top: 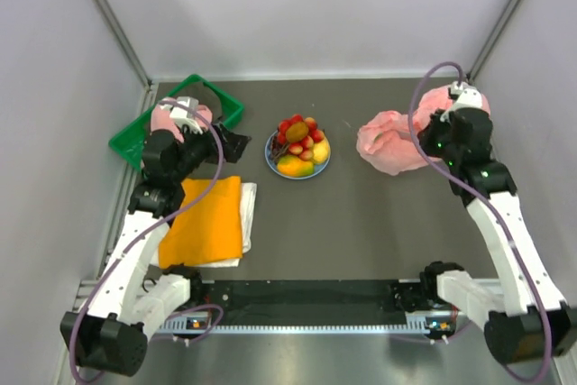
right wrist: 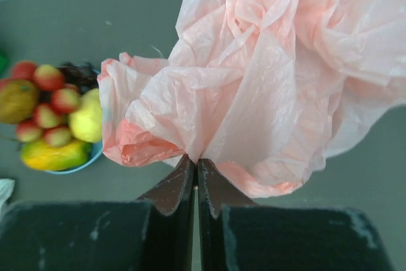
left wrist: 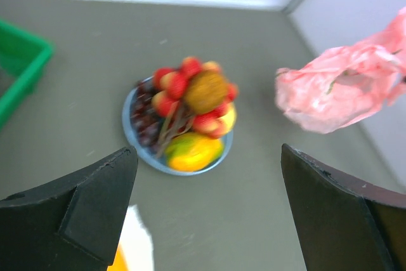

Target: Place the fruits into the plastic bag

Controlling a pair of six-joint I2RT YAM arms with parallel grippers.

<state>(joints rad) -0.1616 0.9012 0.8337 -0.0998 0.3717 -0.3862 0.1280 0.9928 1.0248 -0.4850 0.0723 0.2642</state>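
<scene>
The fruits (top: 298,144) are piled on a light blue plate (top: 271,159) at the table's middle: red ones, a brown kiwi (left wrist: 205,91), dark grapes (left wrist: 144,117), a lemon (left wrist: 227,118) and an orange-yellow mango (left wrist: 190,150). They also show in the right wrist view (right wrist: 51,118). My left gripper (left wrist: 208,152) is open wide and empty, hovering just left of the plate (top: 240,143). The crinkly pink plastic bag (top: 392,142) hangs bunched in the air to the right of the plate. My right gripper (right wrist: 195,158) is shut on a fold of the bag (right wrist: 273,74), at its right side (top: 425,139).
A green tray (top: 135,135) stands at the back left with something pink (top: 162,118) in it, partly under my left arm. A folded orange cloth (top: 203,221) lies on a white cloth (top: 249,209) at the near left. Walls close the back and both sides.
</scene>
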